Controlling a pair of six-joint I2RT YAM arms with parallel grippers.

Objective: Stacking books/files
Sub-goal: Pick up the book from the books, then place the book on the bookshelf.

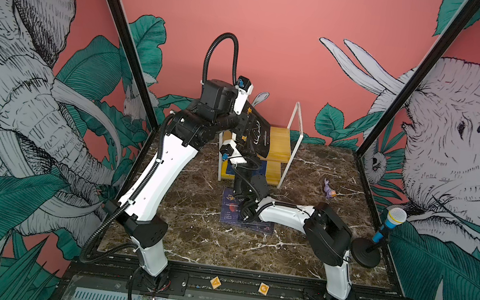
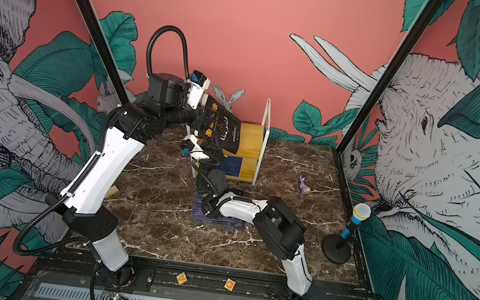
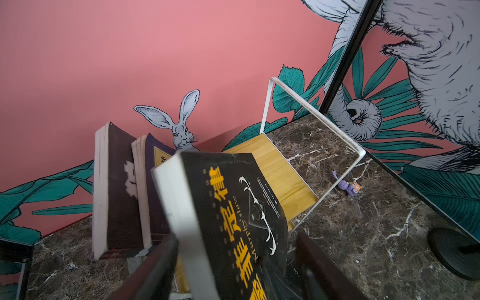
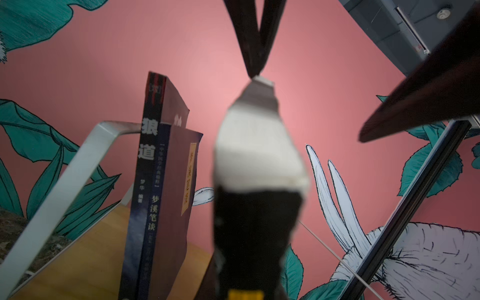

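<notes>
In both top views the black book hangs tilted above the upper shelf of the rack, which stands at the far middle of the desk. The left pincer is at the book's left edge. The right pincer reaches up from below and is mostly hidden under the cover. A flat stack of books lies on the desk just near of the rack, apparently waiting its turn. A blue book lies on the lower shelf.

In the left wrist view that arm's jaws stand wide on either side of the black cover, with a clear gap on one side, so they grip nothing. The book's lettering is readable. Two upright books stand at the shelf's left end, and the black one leans toward them, probably to become next in the row.

The right wrist view looks up along the black book's page block and spine, which fill the middle. The pincer's own fingers are not plainly shown, so I cannot tell whether it is clenched on the lower edge. With the other jaws apart, I judge the support comes from below. The upright pair rests against the rack's white end loop, which keeps it standing.
</notes>
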